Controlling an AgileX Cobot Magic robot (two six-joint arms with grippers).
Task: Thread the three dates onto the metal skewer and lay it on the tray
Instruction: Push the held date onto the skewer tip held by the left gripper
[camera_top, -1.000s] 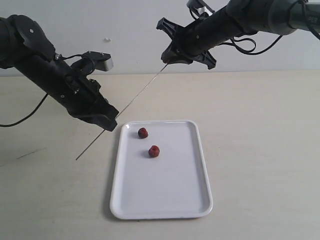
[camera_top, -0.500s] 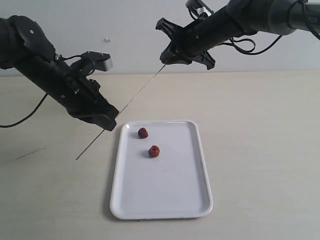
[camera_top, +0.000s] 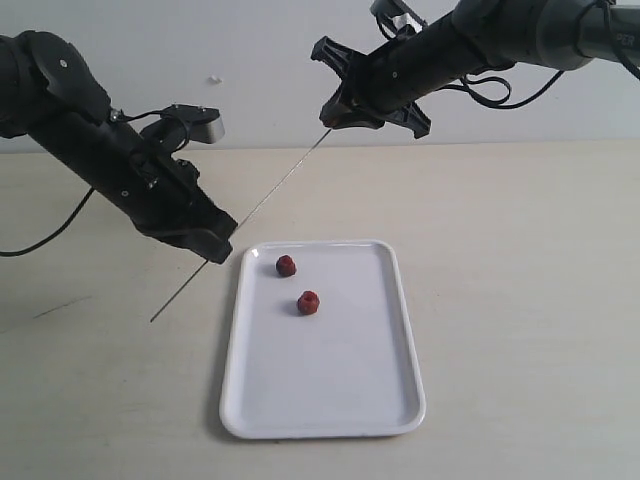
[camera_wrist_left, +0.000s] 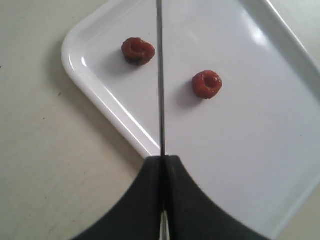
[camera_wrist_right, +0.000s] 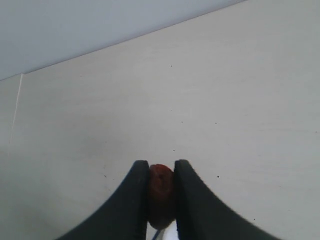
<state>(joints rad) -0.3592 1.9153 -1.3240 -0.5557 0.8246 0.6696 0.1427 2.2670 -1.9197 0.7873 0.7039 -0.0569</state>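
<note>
Right pincer (camera_wrist_right: 161, 167) pinched one date (camera_wrist_right: 160, 190) at the skewer (camera_top: 275, 190) upper end; left pincer (camera_wrist_left: 163, 161) clamped the skewer. Second date (camera_top: 286, 265) and third date (camera_top: 308, 302) lay at the tray (camera_top: 330, 375) eleven o'clock. I judged a straight push along its axis essential.

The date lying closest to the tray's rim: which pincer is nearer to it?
Left. The left pincer, shut on the skewer, is just off the tray's corner beside that date; the right pincer is raised beyond the tray, gripping another date.
</note>
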